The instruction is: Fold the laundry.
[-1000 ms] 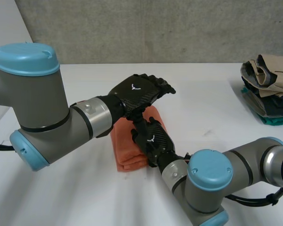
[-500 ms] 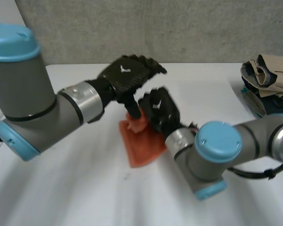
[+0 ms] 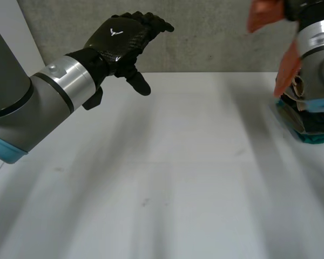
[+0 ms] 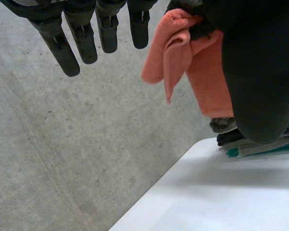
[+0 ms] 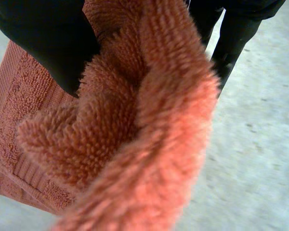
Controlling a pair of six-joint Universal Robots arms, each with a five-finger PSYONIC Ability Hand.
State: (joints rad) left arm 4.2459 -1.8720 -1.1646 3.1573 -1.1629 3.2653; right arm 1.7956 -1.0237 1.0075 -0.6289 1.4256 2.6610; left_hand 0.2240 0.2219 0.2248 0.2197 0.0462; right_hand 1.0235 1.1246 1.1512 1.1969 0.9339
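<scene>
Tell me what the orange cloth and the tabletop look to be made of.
The orange towel looks like cotton terry, soft and matte: the right wrist view shows fuzzy looped pile and a flat woven band. The table has a smooth white surface, probably laminate or painted board; the core cannot be told.

The robot's left hand (image 3: 124,38) was black, its back a glossy carbon weave stamped with a small white mark, and its fingers (image 4: 84,43) were slim matte rods with rounded tips. A polished silver cuff (image 3: 70,81) with one round stud joined it to the left arm (image 3: 11,108), a thick grey tube edged by a light-blue cap (image 3: 2,151). The right arm (image 3: 319,65) wore a matching silver ring (image 3: 318,35) above a grey segment, and the right hand (image 5: 43,43) was black with the same white mark.
</scene>
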